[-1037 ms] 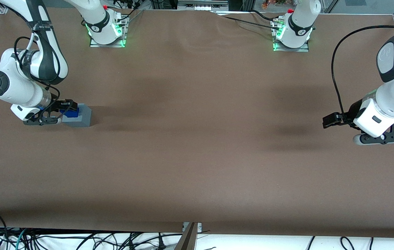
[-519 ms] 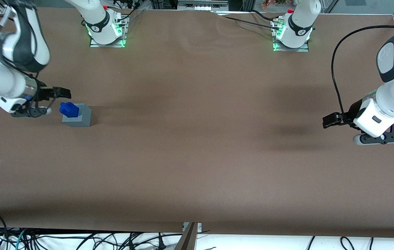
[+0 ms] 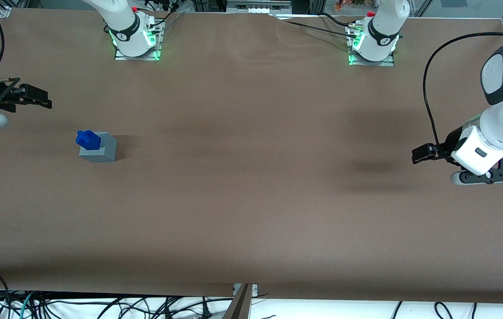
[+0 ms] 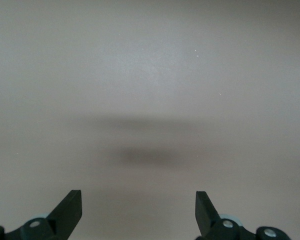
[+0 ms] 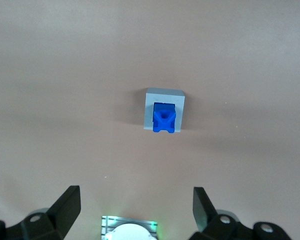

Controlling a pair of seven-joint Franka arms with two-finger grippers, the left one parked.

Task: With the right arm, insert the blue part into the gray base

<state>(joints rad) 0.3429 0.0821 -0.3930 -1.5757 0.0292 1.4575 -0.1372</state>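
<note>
Fingers (image 5: pixel 135 207) spread wide high above blue part (image 5: pixel 163 118), seated in gray base (image 5: pixel 164 95).

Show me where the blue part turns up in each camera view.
Front view: blue part stands in the gray base, toward the working arm's end of the table.
Right wrist view: blue part in the base, gripper open above.
Left wrist view: not in it.
Shared landmark: the gray base.

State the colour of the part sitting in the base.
Bright blue, clearest in the right wrist view, seated in the light gray base; the open gripper is above, apart.
</note>
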